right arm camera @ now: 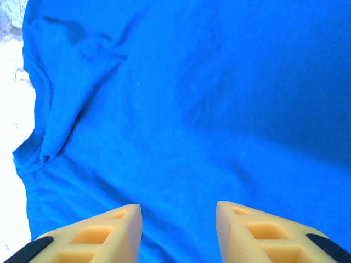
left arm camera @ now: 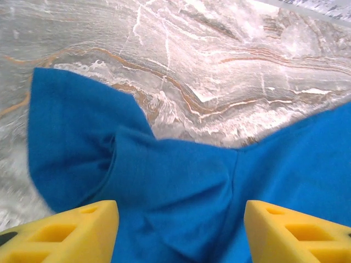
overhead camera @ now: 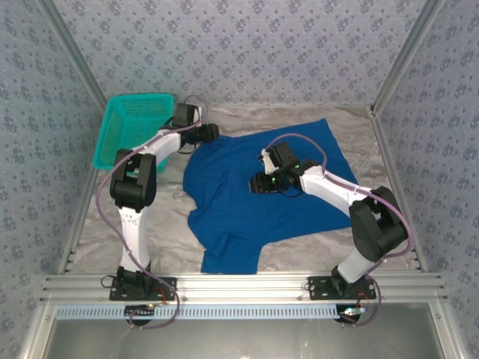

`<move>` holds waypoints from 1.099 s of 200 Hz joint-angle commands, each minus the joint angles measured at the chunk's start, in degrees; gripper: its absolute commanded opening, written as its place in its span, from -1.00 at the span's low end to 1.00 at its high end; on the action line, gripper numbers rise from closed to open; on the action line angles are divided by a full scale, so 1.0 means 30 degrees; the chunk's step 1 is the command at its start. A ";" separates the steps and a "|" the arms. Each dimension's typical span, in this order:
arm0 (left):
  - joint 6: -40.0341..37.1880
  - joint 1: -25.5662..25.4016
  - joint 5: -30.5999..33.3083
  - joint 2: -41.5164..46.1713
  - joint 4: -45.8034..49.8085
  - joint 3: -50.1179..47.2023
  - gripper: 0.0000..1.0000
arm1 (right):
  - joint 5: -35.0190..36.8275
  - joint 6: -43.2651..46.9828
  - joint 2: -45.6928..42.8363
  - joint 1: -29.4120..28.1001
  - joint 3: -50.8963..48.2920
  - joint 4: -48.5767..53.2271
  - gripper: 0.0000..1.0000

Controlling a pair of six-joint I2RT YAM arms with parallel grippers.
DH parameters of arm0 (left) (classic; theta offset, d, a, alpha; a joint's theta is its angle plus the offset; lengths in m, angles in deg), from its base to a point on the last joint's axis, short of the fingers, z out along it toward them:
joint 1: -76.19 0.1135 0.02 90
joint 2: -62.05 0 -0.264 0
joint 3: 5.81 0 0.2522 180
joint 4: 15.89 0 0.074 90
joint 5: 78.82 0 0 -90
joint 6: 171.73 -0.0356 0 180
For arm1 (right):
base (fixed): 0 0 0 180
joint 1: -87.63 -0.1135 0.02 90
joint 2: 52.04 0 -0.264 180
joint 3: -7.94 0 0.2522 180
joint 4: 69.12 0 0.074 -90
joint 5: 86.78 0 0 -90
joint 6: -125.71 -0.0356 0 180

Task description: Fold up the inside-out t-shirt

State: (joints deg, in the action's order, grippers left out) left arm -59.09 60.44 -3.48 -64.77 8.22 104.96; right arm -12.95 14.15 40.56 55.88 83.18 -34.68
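- You have the inside-out t-shirt (overhead camera: 232,213) lying spread on the marbled table (overhead camera: 93,224), roughly in the middle, between the two arms.
- Its body runs up toward the far right. One sleeve points toward the near edge, and the other lies at the far left.
- Your left gripper (overhead camera: 209,133) sits at that far-left sleeve, just beside the teal basket (overhead camera: 120,123), which stands tilted in the far-left corner.
- In the left wrist view, the left gripper (left arm camera: 181,230) is released. Its yellow fingers (left arm camera: 71,230) stand wide apart with blue cloth below the gap and nothing pinched.
- The sleeve (left arm camera: 71,137) fans out ahead of those fingers, flat on the table (left arm camera: 219,55).
- Your right gripper (overhead camera: 256,183) hovers over the middle of the shirt, pointing left.
- In the right wrist view, the right gripper (right arm camera: 178,230) is also released. Its fingers (right arm camera: 104,235) are parted less widely than the left's, with smooth cloth showing between them.
- A soft fold (right arm camera: 55,126) runs along the shirt's left edge in that view, next to a strip of bright table.
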 commanded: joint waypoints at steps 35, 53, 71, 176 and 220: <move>0.0176 0.0005 -0.0410 -0.2521 0.1765 0.3078 0.19 | 0.0520 0.0160 -0.0557 0.0401 -0.0561 -0.0283 -0.15; -0.0051 0.0020 -0.0522 -0.3442 0.1487 0.4072 0.08 | 0.0466 0.0076 -0.0536 0.0399 -0.0872 -0.0363 -0.16; -0.0302 -0.0010 -0.1272 -0.4997 0.2678 0.6744 -0.14 | 0.0485 0.0061 -0.0513 0.0434 -0.1037 -0.0294 -0.16; -0.1650 -0.0583 -0.6165 -1.1015 0.8761 2.0604 -0.39 | 0.0990 0.0148 -0.0625 0.0612 -0.1425 -0.0095 -0.16; -0.1977 -0.0400 0.0685 -0.5376 0.8601 1.3223 0.05 | 0.2122 0.0621 0.0468 0.0534 0.0036 -0.2129 -0.15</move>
State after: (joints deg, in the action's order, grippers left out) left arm -64.08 58.17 -12.11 -92.46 33.91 157.50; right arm -9.12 14.67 40.32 57.39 79.11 -37.04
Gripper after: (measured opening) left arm 0.469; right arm 0.425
